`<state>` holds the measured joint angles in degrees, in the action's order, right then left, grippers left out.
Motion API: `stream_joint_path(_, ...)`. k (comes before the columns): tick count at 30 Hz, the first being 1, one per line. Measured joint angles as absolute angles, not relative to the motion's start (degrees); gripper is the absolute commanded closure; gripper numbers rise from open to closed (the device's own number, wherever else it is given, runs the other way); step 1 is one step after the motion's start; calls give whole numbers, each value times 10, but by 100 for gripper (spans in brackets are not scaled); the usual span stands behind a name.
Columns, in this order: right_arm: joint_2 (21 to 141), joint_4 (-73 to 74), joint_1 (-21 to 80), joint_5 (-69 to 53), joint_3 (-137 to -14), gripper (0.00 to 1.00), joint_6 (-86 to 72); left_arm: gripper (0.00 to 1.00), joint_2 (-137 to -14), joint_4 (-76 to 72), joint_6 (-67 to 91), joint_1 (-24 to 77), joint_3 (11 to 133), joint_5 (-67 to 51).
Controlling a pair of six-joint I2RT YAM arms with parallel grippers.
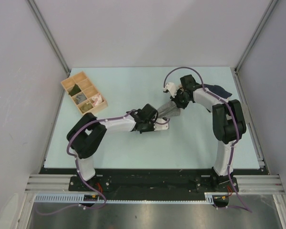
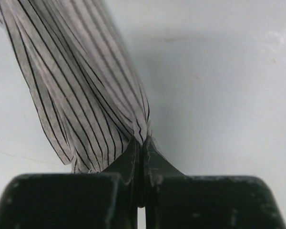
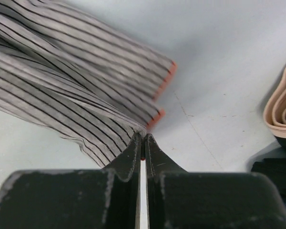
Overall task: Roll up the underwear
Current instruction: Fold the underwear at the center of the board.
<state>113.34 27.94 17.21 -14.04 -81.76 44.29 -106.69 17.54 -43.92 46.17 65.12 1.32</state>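
Note:
The underwear (image 1: 169, 109) is a grey cloth with fine dark stripes and an orange edge, stretched between both grippers near the table's middle. My left gripper (image 1: 158, 120) is shut on its near-left end; in the left wrist view the striped cloth (image 2: 81, 86) runs up and left from the closed gripper (image 2: 143, 143). My right gripper (image 1: 180, 101) is shut on the far-right end; in the right wrist view the cloth (image 3: 71, 95) spreads left from the closed gripper (image 3: 143, 138), its orange hem (image 3: 164, 83) showing.
A wooden compartment box (image 1: 84, 93) with small items stands at the far left. A navy garment (image 1: 218, 88) lies at the far right behind the right arm. A beige garment (image 3: 281, 102) and dark cloth (image 3: 276, 169) show at the right of the right wrist view.

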Motion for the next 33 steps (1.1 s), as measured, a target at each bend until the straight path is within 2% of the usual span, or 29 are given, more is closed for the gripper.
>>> stream_joint_path(14,1101,308,199,-230,-827,99,497,100,-1020,184,-458,462,597,10)
stream_joint_path(24,1168,288,235,-163,-885,91,456,98,-1013,176,-465,460,584,3)
stream_joint_path(26,1185,288,237,-152,-889,87,446,91,-1011,173,-466,460,581,2)
stream_joint_path(28,1198,289,238,-142,-894,84,439,78,-1011,172,-465,460,581,2)
stream_joint_path(29,1206,290,238,-139,-900,83,437,75,-1011,171,-465,460,581,3)
stream_joint_path(30,1212,293,238,-137,-909,80,435,71,-1010,171,-464,460,581,3)
stream_joint_path(31,1216,295,238,-135,-917,77,431,62,-1009,171,-460,459,581,3)
stream_joint_path(33,1221,300,238,-134,-925,70,427,54,-1004,172,-450,456,581,3)
